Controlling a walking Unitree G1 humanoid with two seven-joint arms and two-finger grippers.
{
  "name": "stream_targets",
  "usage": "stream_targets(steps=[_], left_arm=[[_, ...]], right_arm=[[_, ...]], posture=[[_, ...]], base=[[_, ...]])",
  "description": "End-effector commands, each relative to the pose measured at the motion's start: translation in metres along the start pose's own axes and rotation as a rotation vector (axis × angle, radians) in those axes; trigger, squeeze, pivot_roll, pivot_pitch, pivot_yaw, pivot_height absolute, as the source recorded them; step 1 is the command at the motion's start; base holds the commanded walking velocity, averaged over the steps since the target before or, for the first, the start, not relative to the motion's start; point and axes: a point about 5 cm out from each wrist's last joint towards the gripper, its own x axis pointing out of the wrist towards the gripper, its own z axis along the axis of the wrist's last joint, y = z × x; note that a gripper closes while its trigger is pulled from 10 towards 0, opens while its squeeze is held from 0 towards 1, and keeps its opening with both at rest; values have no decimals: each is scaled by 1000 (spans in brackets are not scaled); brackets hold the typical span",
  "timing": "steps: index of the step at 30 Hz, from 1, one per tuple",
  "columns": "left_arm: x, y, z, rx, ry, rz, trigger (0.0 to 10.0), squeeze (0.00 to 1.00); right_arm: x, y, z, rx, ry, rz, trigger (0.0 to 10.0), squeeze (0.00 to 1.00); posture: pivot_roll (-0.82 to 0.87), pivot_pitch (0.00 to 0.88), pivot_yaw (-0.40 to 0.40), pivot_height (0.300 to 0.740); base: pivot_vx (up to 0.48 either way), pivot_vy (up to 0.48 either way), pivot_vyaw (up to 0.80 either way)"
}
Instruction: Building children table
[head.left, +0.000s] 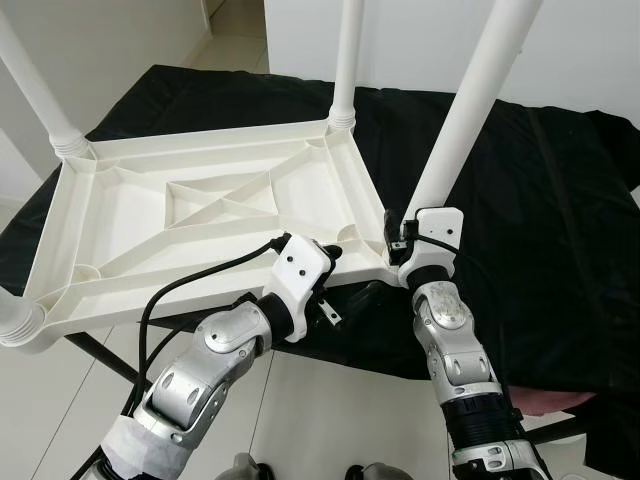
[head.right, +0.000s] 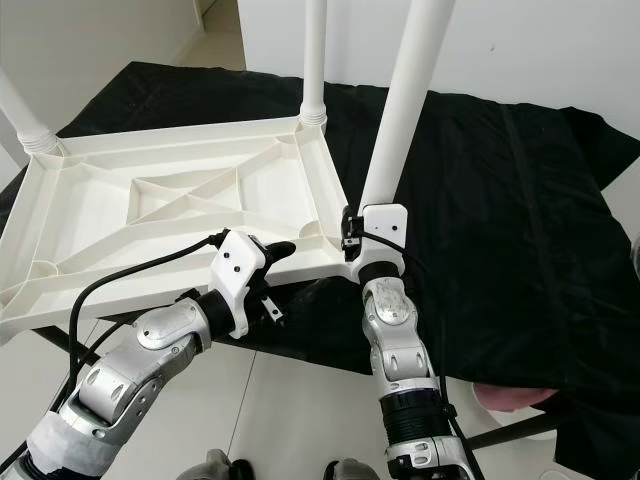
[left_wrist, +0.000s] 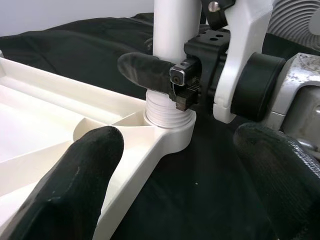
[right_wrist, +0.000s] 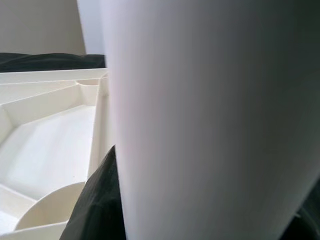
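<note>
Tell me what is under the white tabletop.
A black cloth lies under the upside-down tabletop and spreads past it to the robot's right. What holds the cloth up is covered; a dark bar shows below.

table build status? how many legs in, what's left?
Tabletop lies upside down on the black cloth. Three legs stand in their corner sockets: far left, far right, near left. In hand: right gripper clamps the fourth leg at its socket; left gripper is open and empty near the frame's near edge. Left: finish seating it, flip upright.
</note>
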Motion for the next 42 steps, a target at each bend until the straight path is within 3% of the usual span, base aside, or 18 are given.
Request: stream_targets(steps=[1, 7, 14, 15, 29, 30, 31, 32, 36, 42], left_arm=[[0, 0, 3, 8, -5, -30, 10000, 0], [1, 0, 3, 13, -7, -28, 10000, 0], [1, 0, 3, 12, -9, -24, 10000, 0], [2, 0, 2, 13, -8, -23, 10000, 0], [4, -2, 2, 19, -8, -34, 10000, 0], [5, -2, 2, 19, -9, -37, 10000, 0], [5, -2, 2, 19, -9, -40, 10000, 0], [5, -2, 2, 22, -7, -43, 10000, 0], [5, -3, 0, 24, 9, -56, 10000, 0], [5, -4, -3, 22, 21, -62, 10000, 0]], right_arm=[[-8, -9, -31, -20, 145, -84, 10000, 0], [-3, -6, -28, -24, 128, -168, 10000, 0], [-3, -2, -23, -18, 86, -150, 10000, 0], [-2, -1, -21, -11, 70, -141, 10000, 1000], [-4, -10, -14, 45, -10, -75, 10000, 1000], [-3, -10, -14, 55, -7, -33, 10000, 220], [-2, -10, -14, 55, -12, -10, 10000, 220], [-1, -10, -12, 63, -16, 40, 10000, 0], [2, -16, -6, 52, -43, 188, 10000, 0], [3, -20, -3, 33, -51, 248, 10000, 0]], posture=[[-40, 87, 34, 740], [-37, 81, 27, 740], [-37, 81, 27, 740], [-37, 81, 27, 740], [-41, 70, 16, 740], [-47, 64, 17, 740], [-47, 64, 17, 740], [-48, 61, 20, 740], [-51, 54, 23, 740], [-52, 51, 24, 740]], base=[[0, 0, 0], [0, 0, 0], [0, 0, 0], [0, 0, 0], [0, 0, 0], [0, 0, 0], [0, 0, 0], [0, 0, 0], [0, 0, 0], [0, 0, 0]])
